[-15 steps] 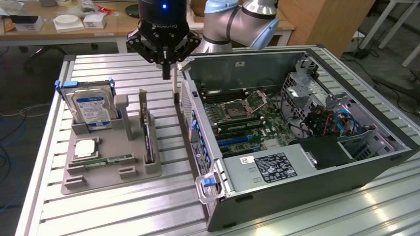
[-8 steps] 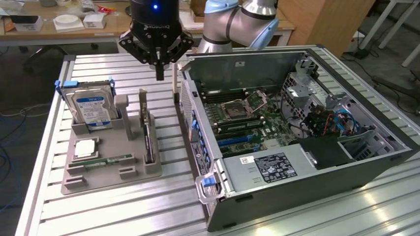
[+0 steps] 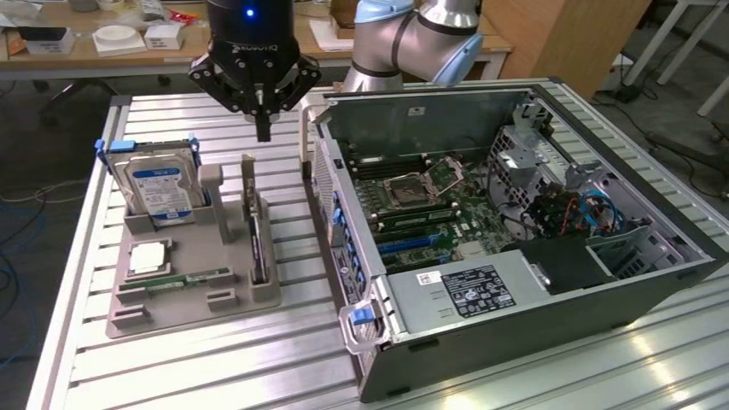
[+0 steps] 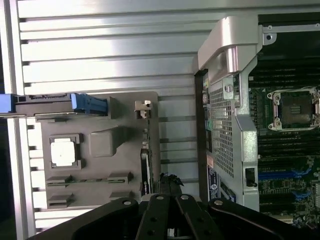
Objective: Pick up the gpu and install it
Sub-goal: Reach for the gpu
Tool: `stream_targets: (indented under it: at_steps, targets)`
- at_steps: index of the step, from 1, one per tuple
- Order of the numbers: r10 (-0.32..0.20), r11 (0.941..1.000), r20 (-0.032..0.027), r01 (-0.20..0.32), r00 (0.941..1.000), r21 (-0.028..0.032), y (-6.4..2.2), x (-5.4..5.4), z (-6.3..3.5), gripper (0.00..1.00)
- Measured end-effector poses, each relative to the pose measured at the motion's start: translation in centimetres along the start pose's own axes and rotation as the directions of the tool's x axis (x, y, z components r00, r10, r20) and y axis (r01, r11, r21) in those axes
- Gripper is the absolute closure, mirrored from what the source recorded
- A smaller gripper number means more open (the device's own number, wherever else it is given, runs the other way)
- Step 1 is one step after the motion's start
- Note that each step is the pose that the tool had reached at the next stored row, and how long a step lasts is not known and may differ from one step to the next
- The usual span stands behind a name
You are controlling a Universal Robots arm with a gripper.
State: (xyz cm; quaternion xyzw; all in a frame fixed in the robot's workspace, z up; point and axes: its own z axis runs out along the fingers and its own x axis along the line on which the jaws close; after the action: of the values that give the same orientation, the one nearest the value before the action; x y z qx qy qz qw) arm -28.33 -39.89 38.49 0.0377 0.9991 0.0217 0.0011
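Observation:
The gpu [image 3: 255,232] is a thin dark card standing on its edge in a slot of the grey holder tray [image 3: 183,312]. My gripper [image 3: 265,133] hangs in the air above the far end of the card, its fingers shut together with nothing between them. In the wrist view the gpu [image 4: 144,167] shows edge-on along the side of the tray [image 4: 100,141], just beside my shut gripper [image 4: 170,180]. The open computer case [image 3: 501,213] with its motherboard [image 3: 428,209] lies at the exterior view's right of the tray.
In the tray stand a silver hard drive [image 3: 160,188] with blue rails, a square processor chip [image 3: 148,256] and a green memory stick [image 3: 183,279]. The case's wall [image 4: 227,107] rises close beside the tray. All rest on a slatted metal table [image 3: 228,367].

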Motion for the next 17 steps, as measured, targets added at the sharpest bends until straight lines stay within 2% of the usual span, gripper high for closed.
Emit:
stream_targets:
  at_steps: [17]
  targets:
    - [0.000, 1.0000, -0.0059, 0.000, 1.0000, 0.0004, -0.21, 2.7, 0.15, 0.90]
